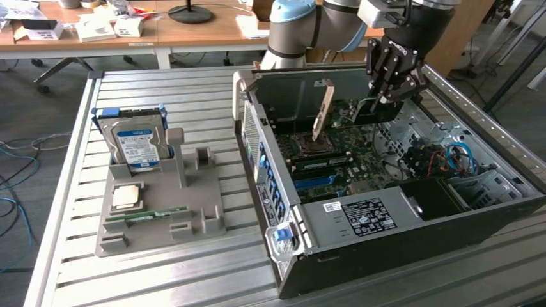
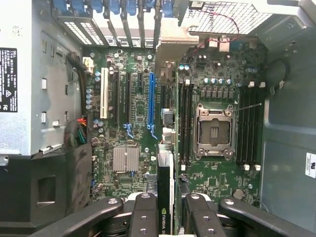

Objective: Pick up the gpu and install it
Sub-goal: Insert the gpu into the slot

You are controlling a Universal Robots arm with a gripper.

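Observation:
My gripper [image 1: 388, 96] hangs inside the open computer case [image 1: 358, 217], shut on the gpu [image 1: 375, 112]. The card is held upright above the motherboard [image 1: 358, 160], its long silver end bracket [image 1: 323, 112] pointing toward the exterior view's left. In the wrist view the gpu [image 2: 165, 182] appears edge-on between my two black fingers [image 2: 143, 212]. Its bracket [image 2: 170, 42] reaches toward the case's rear slot openings. The long blue expansion slot [image 2: 151, 98] runs parallel to the card and close beside it, below.
A grey holder tray [image 1: 162, 204] at the exterior view's left carries a silver hard drive [image 1: 137, 144], a processor chip [image 1: 126, 195] and a thin memory stick [image 1: 158, 213]. The empty processor socket [image 2: 213, 131] and memory slots [image 2: 247, 128] lie beside the card. Case walls surround the gripper.

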